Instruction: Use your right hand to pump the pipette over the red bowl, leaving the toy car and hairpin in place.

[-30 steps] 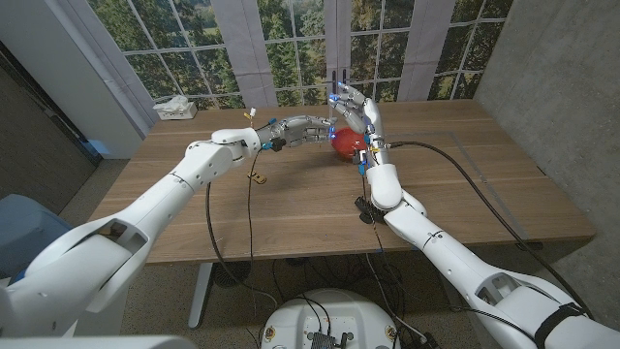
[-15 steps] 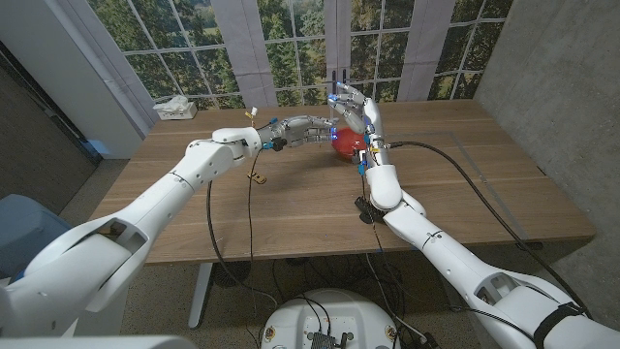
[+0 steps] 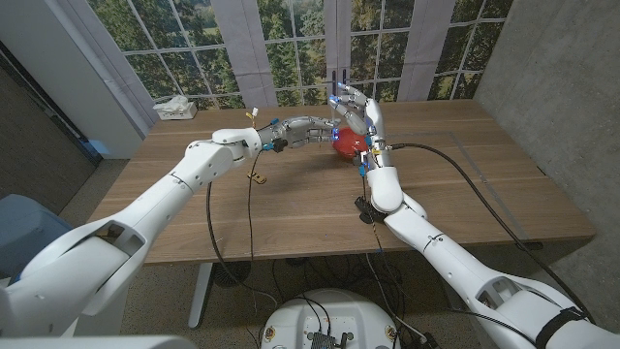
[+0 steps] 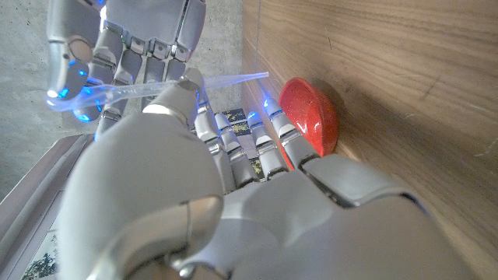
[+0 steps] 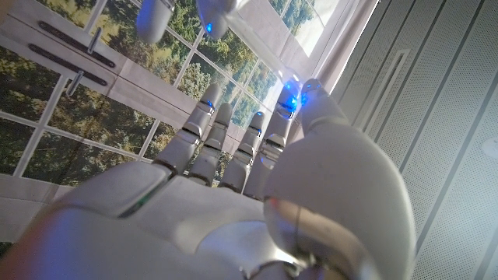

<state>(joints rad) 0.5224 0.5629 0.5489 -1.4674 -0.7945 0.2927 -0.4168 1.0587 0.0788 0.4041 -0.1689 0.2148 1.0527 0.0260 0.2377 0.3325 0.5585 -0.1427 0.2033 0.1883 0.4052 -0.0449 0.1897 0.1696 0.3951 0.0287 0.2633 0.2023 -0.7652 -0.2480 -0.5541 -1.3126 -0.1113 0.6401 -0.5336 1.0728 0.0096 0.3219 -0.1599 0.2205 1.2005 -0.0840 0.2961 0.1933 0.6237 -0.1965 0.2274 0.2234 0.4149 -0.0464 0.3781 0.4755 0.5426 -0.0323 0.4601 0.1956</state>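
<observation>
Both hands meet at the red bowl (image 3: pixel 346 144), far centre of the table (image 3: pixel 465 194). Left hand (image 3: pixel 308 127) holds the clear pipette (image 4: pixel 198 82) in its fingertips, tip aimed towards the bowl. Right hand (image 3: pixel 355 112) pinches the bulb end. To do this well, I'd keep the left hand steady, keep the tip above the bowl, and squeeze and release only with the right fingers. A small object (image 3: pixel 258 177) on the near-left table, too small to identify. No readable labels or writing.
</observation>
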